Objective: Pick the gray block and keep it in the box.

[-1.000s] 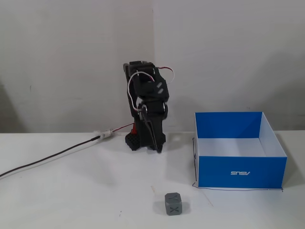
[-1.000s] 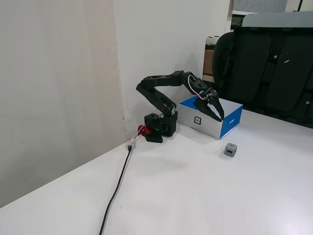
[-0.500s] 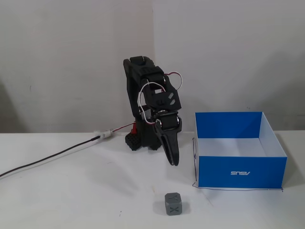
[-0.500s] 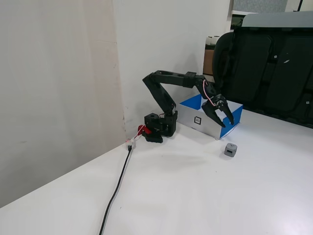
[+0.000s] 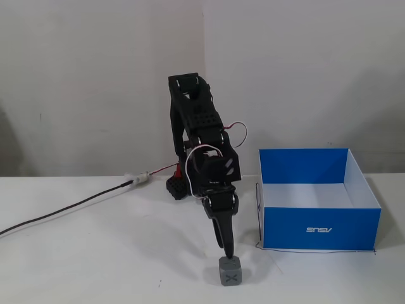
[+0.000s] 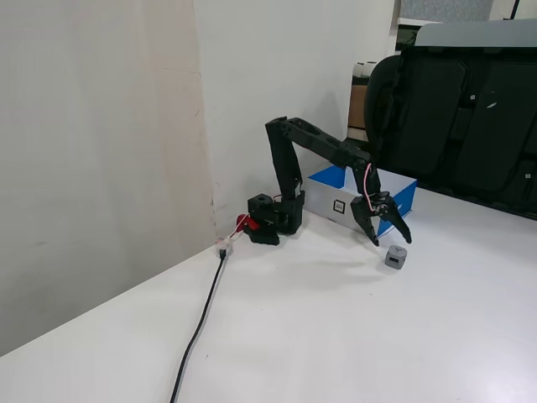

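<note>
Though right over the gray block (image 5: 231, 272), not holding it yet; can see the jaws spread well apart in a fixed view, over the same cube (image 6: 395, 257), with nothing between them; pointing down at the desk (image 5: 95, 253), tips just above the top of the cube, and cannot tell if touching.

Sitting flat on the desk, out in front of the arm's base, with an X on the face turned to the camera; no long side to line up with, being a cube, so any straight squeeze on two flat sides looks fine. Lying right under the jaws, about between the two tips; so, as a guess, only a little way down to go, then close.

After that, up and across to the box (image 5: 319, 229), near the cube but not touching it, to the right in a fixed view; blue walls, white inside, open on top, nothing seen in it; taller than the cube, so should lift high to clear the wall.

Smooth white desk, mostly bare; one black cable (image 5: 63, 206) running off to the left, well apart from the cube. Plain pale wall (image 5: 95, 82) behind; big dark chair (image 6: 470, 109) past the box in a fixed view.
</note>
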`<state>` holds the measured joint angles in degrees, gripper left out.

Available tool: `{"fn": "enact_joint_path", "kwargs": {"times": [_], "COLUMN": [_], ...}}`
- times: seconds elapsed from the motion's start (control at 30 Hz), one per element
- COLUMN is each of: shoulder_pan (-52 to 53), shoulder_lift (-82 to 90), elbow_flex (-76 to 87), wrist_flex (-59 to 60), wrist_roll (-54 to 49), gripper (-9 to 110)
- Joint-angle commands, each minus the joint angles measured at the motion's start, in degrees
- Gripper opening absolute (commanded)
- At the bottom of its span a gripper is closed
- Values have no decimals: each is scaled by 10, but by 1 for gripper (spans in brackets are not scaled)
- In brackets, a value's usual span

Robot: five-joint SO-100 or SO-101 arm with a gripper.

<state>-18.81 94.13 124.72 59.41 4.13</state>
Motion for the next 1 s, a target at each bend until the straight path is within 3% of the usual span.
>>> {"fn": "enact_joint_path", "kwargs": {"times": [0.0,0.47,0.77,0.97], "shoulder_pan": [9,-11,-11,-6], "shoulder_lift": [-19,-162,-172,-105], "elbow_flex": [-64,-178,-173,-193], "wrist_flex": [8,22,19,78], "wrist_roll": [7,9,9,8], "gripper": [30,31,2,0]}}
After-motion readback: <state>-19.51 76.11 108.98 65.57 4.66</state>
